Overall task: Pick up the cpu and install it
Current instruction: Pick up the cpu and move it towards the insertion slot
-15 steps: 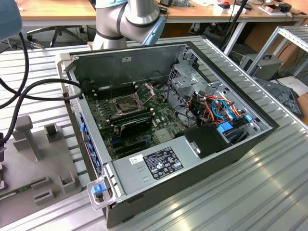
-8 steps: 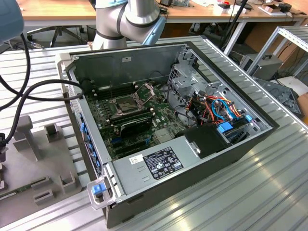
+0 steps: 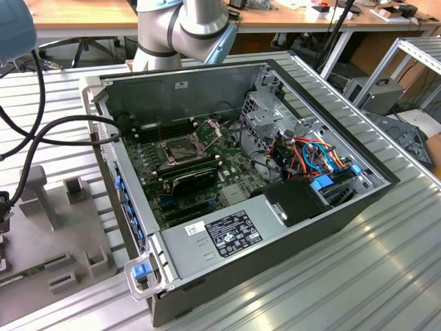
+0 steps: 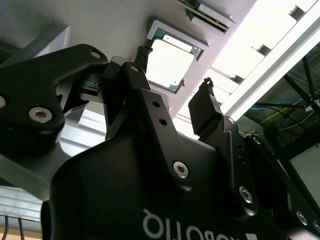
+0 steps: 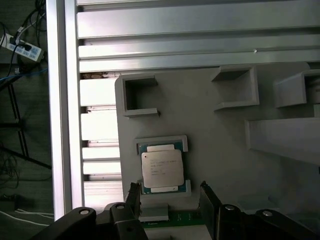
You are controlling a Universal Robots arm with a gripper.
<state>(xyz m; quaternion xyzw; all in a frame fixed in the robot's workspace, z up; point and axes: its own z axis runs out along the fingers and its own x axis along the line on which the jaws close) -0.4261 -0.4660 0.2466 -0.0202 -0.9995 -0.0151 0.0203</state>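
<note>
Slatted metal table point(image 3: 386, 276), cpu point(image 5: 161, 169) on tray point(image 5: 225, 150)

Robotics lab: slotted aluminium table point(image 3: 386, 276), opened computer case point(image 3: 179, 96), wooden workbenches point(image 3: 76, 17)

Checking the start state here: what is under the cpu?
The cpu lies in a shallow raised frame on the grey fixture plate, with the open gripper near it. The surface directly beneath is covered by the chip.

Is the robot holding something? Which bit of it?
Nothing is held. The gripper has open jaws near the cpu, which lies in its grey tray.
</note>
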